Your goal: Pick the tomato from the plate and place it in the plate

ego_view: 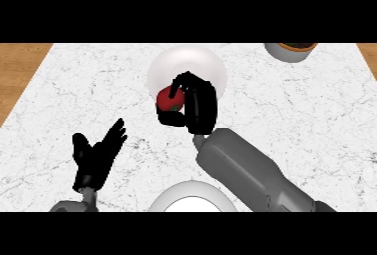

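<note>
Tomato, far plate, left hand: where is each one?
tomato (pixel 165 99), head view, on its visible red skin.
far plate (pixel 184 62), head view, on its bare white upper part.
left hand (pixel 93 155), head view, on its palm.

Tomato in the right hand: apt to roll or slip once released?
Likely to roll: the tomato looks round. Its smooth skin may be slippery, though the right hand curls round it. The rim of the far plate should probably contain it.

Between far plate and near plate the counter lies open, save the right forearm crossing it.
</note>
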